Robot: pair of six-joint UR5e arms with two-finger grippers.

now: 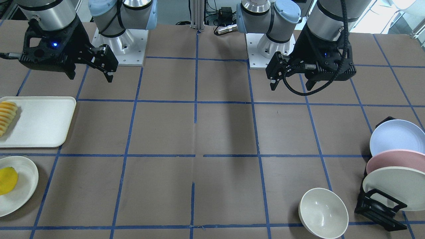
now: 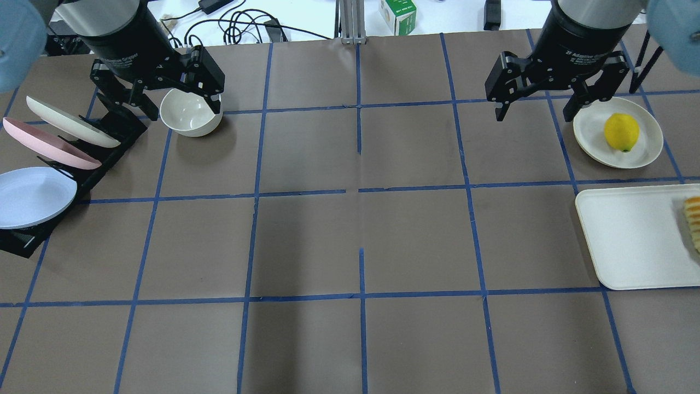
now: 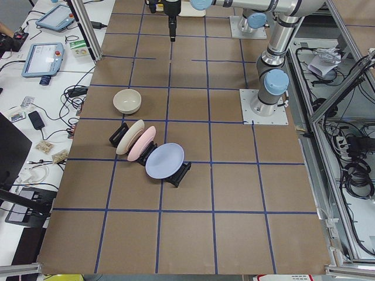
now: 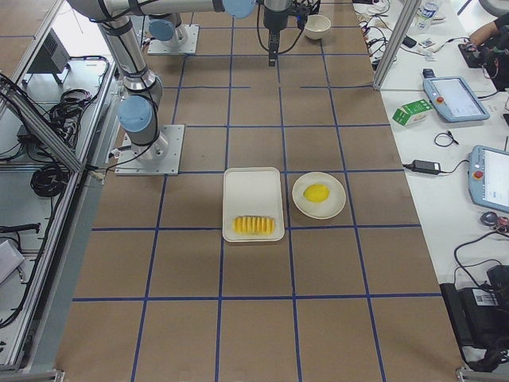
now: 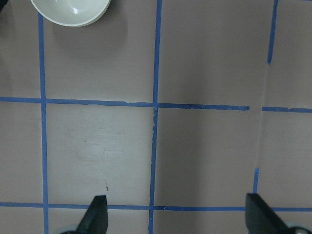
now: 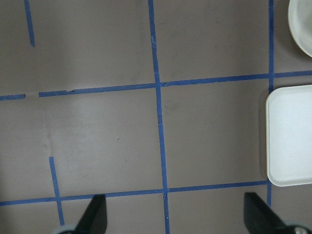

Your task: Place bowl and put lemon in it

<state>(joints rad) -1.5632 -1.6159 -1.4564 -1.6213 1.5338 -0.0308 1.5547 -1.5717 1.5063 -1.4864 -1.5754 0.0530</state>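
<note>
Overhead exterior shows me the left gripper and right gripper spread, empty. The bowl, far left, looks glossy and breakable; I'd pinch its rim. The lemon, far right on a plate, may roll.

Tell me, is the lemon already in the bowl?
No, the lemon lies on the shallow plate; the bowl is empty.
</note>
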